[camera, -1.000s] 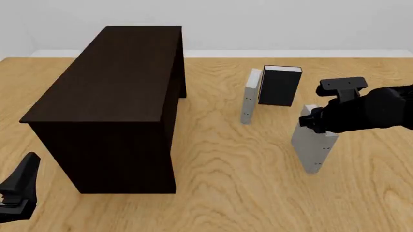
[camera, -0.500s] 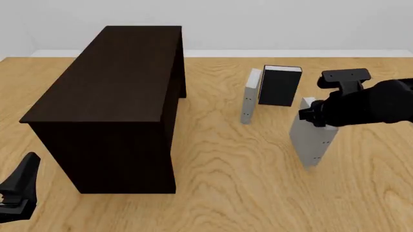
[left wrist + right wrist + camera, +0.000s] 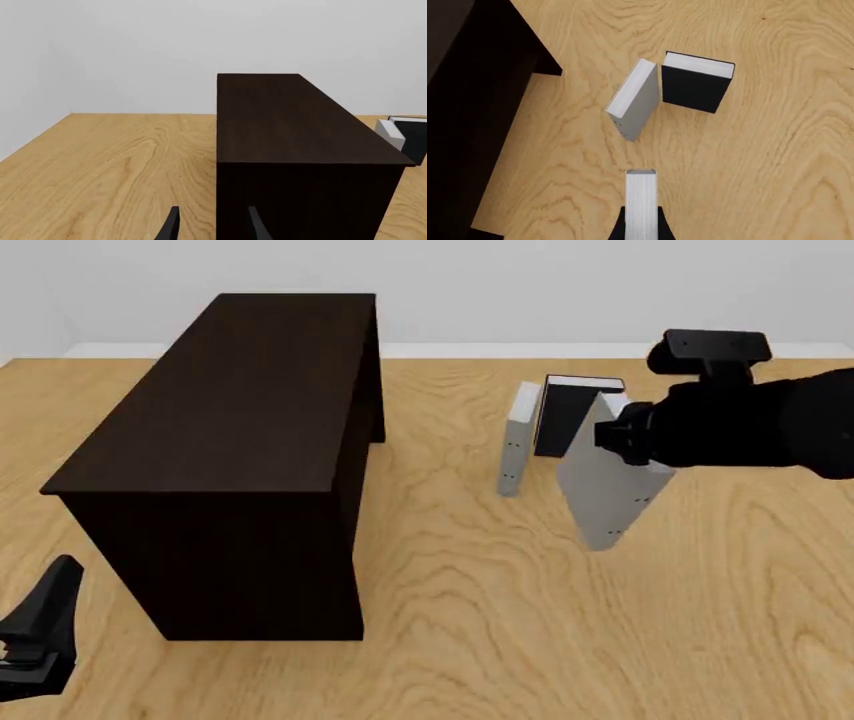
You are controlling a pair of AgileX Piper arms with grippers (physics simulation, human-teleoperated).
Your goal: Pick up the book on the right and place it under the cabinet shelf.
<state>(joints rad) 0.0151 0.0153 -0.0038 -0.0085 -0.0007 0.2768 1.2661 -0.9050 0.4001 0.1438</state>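
Since half a second ago the right tool (image 3: 617, 437) has carried the book (image 3: 607, 495) up and leftward, so it now hangs tilted in the air, overlapping the black book (image 3: 567, 420) and just right of the slim grey book (image 3: 515, 452).

From the front, the cabinet shelf (image 3: 227, 430) is a long box of very dark brown wood with a flat top, standing on the pale, grain-patterned table (image 3: 507, 620). Its recess cannot be seen into from here. The held book is a plain light grey hardcover with a few tiny dark dots near its lower edge; no writing is legible on any cover. The left tool (image 3: 34, 645) sits low at the near left corner, apart from everything.

At the left wrist, the left tool's two dark fingers (image 3: 171, 227) stand spread with nothing between them, facing the cabinet shelf (image 3: 293, 145). A white-edged corner of a book (image 3: 393, 131) peeks past the cabinet's far end.

At the right wrist, the right tool (image 3: 641, 226) pinches the book (image 3: 641, 200) by its covers, white page edges facing the camera. Below lie the slim grey book (image 3: 635, 100) and the black book (image 3: 695, 82), well apart from the dark cabinet shelf (image 3: 474, 100).
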